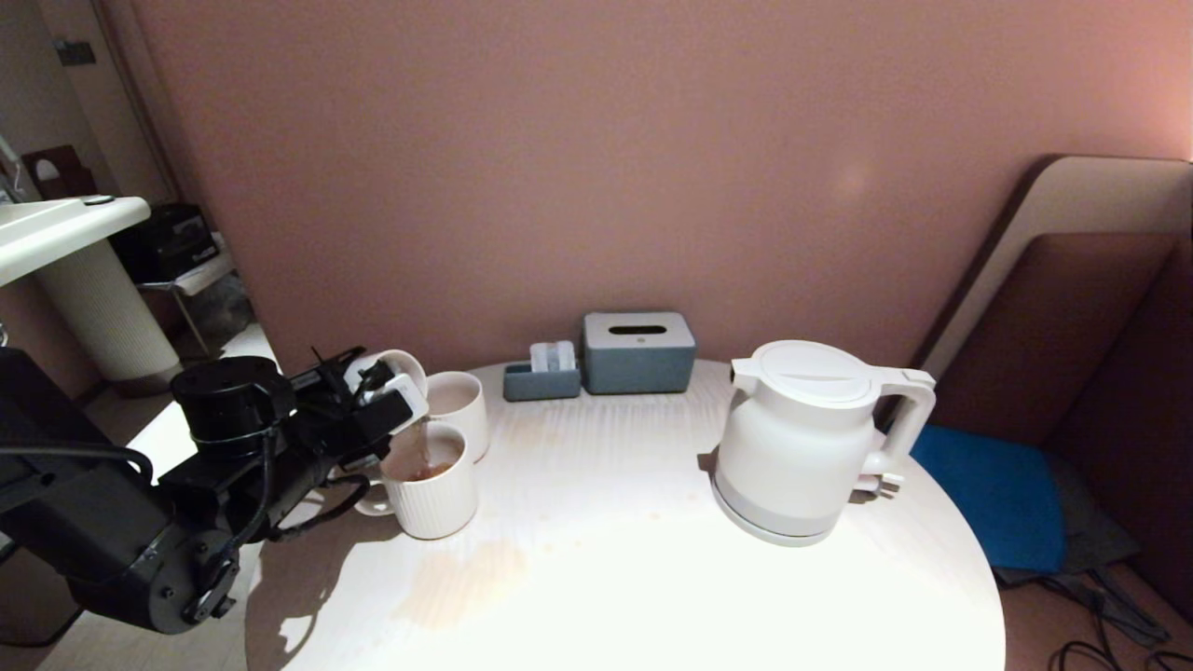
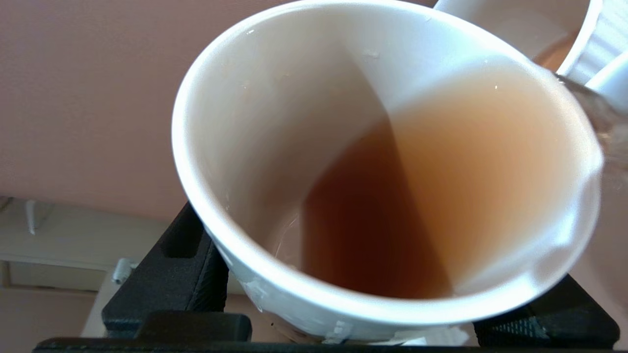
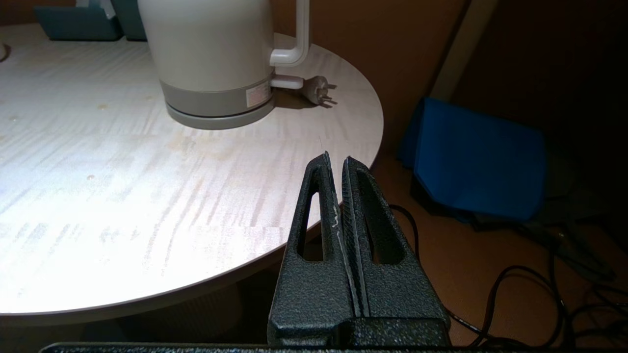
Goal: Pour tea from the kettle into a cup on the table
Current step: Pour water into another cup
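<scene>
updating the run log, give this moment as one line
left claw: holds small white cup, tipping tea into ribbed mug | right claw: shut, idle

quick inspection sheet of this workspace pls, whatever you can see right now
surface: round pale table, faint brownish stains near the front.
job's things: white kettle upright on its base, lid on. small cup tipped, tea running into the front ribbed mug.
clutter: second mug, grey tissue box, small tray of packets.
grippers: left claw clamps the cup above the mug. right claw shut, empty, off the table's edge.
cables: kettle plug lying loose on the table. black cables on the floor.
surroundings: pink wall, blue cushion on a bench.
</scene>
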Robot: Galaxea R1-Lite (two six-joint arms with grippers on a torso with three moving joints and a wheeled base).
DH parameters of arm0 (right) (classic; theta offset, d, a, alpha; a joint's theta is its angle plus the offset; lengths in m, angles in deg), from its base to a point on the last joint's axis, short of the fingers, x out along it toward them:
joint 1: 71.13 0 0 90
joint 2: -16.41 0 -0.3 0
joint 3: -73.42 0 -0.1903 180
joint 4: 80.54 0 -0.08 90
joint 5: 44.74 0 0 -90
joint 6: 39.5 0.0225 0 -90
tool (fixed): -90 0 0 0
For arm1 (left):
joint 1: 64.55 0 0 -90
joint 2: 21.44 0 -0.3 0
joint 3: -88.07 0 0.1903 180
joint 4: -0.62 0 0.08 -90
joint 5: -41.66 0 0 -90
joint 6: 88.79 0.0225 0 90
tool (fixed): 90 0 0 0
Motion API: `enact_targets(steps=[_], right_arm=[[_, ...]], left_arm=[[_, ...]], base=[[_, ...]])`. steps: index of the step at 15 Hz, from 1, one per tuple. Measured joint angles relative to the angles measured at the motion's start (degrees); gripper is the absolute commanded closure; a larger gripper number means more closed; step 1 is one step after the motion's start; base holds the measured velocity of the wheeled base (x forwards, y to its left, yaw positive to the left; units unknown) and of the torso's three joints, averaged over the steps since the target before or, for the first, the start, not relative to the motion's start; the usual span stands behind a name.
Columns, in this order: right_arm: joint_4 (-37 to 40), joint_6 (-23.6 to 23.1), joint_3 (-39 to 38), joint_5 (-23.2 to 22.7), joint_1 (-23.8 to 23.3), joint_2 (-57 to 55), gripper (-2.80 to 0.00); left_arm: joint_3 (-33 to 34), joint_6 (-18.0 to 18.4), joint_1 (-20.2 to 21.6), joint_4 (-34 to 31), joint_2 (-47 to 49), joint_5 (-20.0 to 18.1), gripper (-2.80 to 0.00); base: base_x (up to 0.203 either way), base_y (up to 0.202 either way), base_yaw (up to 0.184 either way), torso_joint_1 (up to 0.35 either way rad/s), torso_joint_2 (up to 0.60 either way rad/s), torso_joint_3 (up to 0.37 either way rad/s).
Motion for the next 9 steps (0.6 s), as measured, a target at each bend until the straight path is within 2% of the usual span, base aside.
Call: enact_targets(steps=[2,4,6,9], right_arm=[[0.0,0.0,0.0,0.0,0.0,0.0,0.0],[0.0,0.0,0.0,0.0,0.0,0.0,0.0],[0.0,0.0,0.0,0.0,0.0,0.0,0.0],[0.0,0.0,0.0,0.0,0.0,0.0,0.0]], left_arm=[[-1.3,-2.4,0.1,0.0,0.2,0.0,0.0],[-3.5,-7.7,0.1,-0.2,0.3,0.0,0.0],[-4.7,-15.0,0.1,-0.5,0.3,0.2,0.0],[-5.0,-28.2,0.2,-0.5,0.3,0.4,0.0]], base=[[0.0,0.0,0.0,0.0,0.0,0.0],[0.0,0.0,0.0,0.0,0.0,0.0],[0.0,0.0,0.0,0.0,0.0,0.0],[0.0,0.0,0.0,0.0,0.0,0.0]])
